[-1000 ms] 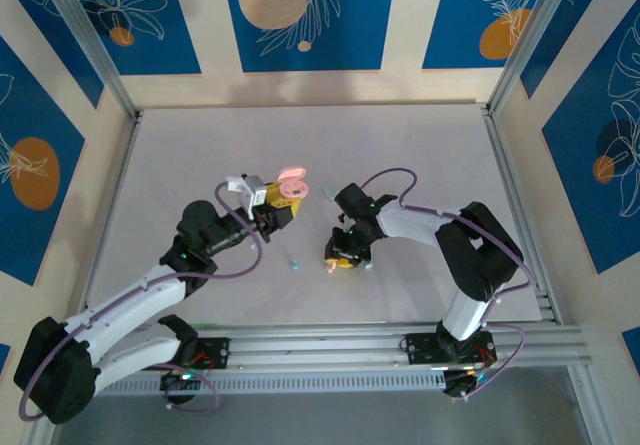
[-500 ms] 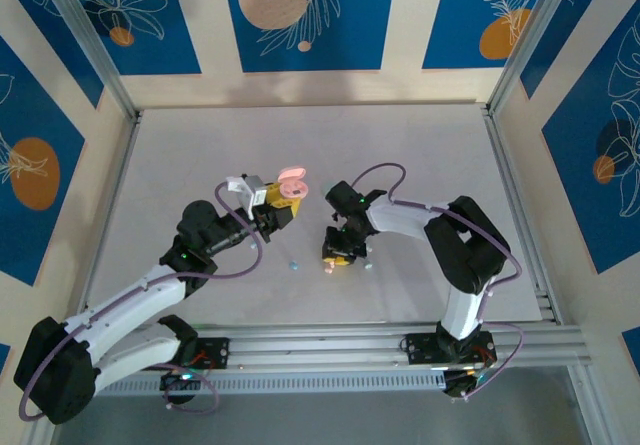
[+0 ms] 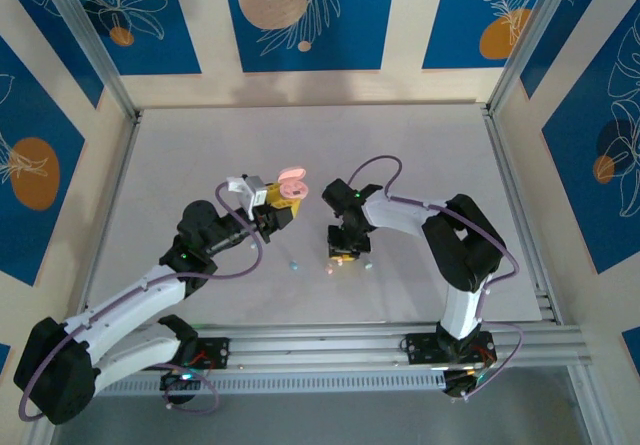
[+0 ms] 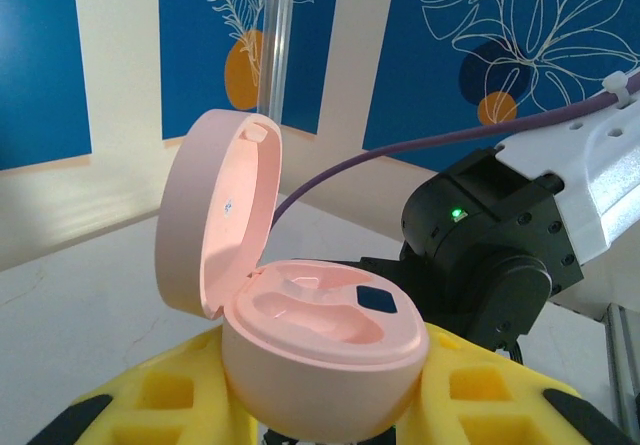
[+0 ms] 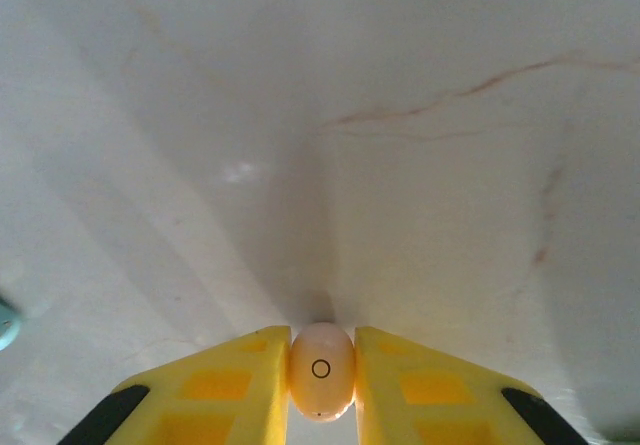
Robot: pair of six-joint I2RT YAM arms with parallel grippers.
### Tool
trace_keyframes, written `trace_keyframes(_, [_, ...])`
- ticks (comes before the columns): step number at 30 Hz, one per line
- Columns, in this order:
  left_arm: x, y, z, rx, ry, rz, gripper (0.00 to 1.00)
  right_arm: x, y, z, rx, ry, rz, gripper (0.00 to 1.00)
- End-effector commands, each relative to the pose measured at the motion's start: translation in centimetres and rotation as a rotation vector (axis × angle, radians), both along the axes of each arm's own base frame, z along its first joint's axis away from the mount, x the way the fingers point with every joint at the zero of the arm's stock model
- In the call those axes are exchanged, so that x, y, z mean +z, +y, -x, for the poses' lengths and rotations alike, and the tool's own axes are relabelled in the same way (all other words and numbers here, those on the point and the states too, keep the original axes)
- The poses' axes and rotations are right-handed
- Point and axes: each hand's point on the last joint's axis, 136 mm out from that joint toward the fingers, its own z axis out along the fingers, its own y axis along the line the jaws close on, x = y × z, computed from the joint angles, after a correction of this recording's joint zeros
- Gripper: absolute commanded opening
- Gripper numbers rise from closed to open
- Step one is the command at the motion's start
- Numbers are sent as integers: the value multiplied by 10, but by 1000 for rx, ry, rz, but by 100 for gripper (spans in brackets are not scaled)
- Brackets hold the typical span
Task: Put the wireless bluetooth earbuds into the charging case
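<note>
Your right gripper (image 5: 321,353) is closed down to a narrow gap, its yellow fingers (image 5: 245,375) pinching a pink earbud (image 5: 321,373) from both sides at the bottom centre of the right wrist view. The earbud stands on end, its small ring mark facing the camera, with the pale table (image 5: 420,185) just beyond it. At the left edge of that view you can see part of a pale blue earbud (image 5: 3,325) lying on the table.

Your left gripper (image 4: 320,410) is clamped on the pink charging case (image 4: 325,350), which sits between the yellow fingers (image 4: 160,395) in the lower middle of the left wrist view. The lid (image 4: 215,220) is swung up and back to the left. Inside, the moulded wells show bare pink plastic, with a dark square patch at the right.

From the top external view, the left gripper (image 3: 274,209) holds the case (image 3: 292,183) up at centre frame. The right gripper (image 3: 343,254) points down at the table (image 3: 420,145) just right of it. The blue earbud (image 3: 294,264) lies between the two, slightly lower in frame.
</note>
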Motion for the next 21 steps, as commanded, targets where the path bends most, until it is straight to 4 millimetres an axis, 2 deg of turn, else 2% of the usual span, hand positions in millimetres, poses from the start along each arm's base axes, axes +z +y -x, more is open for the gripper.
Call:
trace_keyframes(1, [20, 3, 2, 11, -54, 24, 30, 7, -21, -7, 17, -34, 99, 24])
trace_keyframes(7, [20, 4, 1, 23, -57, 21, 30, 8, -40, -14, 43, -82, 237, 24])
trace_keyframes(17, [20, 12, 0, 65, -58, 9, 30, -3, -27, -8, 102, -52, 252, 26])
trace_keyframes(21, [19, 13, -1, 74, -58, 6, 30, -2, -26, -9, 103, -53, 242, 30])
